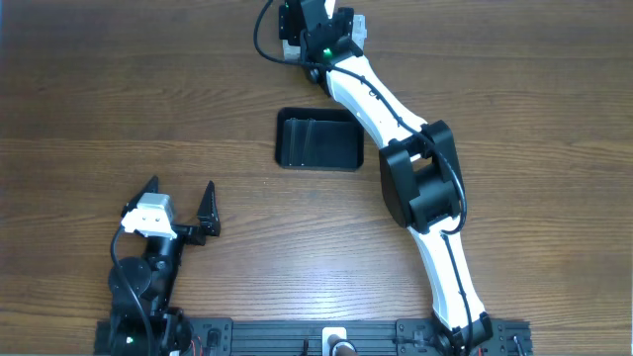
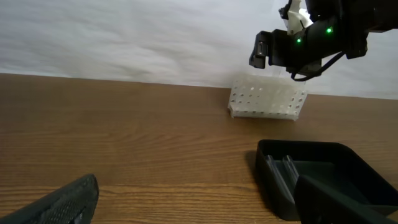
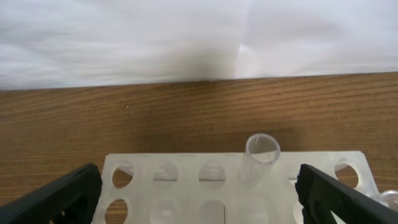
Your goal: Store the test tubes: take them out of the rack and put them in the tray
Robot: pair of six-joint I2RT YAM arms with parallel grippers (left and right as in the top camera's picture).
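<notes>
Rack (image 2: 267, 101) of pale, see-through plastic stands on the wooden table (image 1: 99, 99) at its far side, under the right gripper (image 1: 318, 28), which shows at the top centre of the overhead frame. That gripper hangs just above the rack with its fingers (image 3: 59, 196) spread wide, gripping nothing. Between them, and touching neither, one clear test tube (image 3: 258, 160) stands in a hole of the rack's far row, leaning a little, its open rim above the rack's top plate. The black tray (image 1: 318, 140) lies in the middle of the overhead frame, nearer the arms' bases than the rack and apart from it. Faint ridged shapes run along its floor, and whether they are tubes or moulding cannot be told. The left gripper (image 1: 181, 205) sits high over the table at the lower left of the overhead frame, well apart from both tray and rack, its two black fingers splayed and holding nothing.
</notes>
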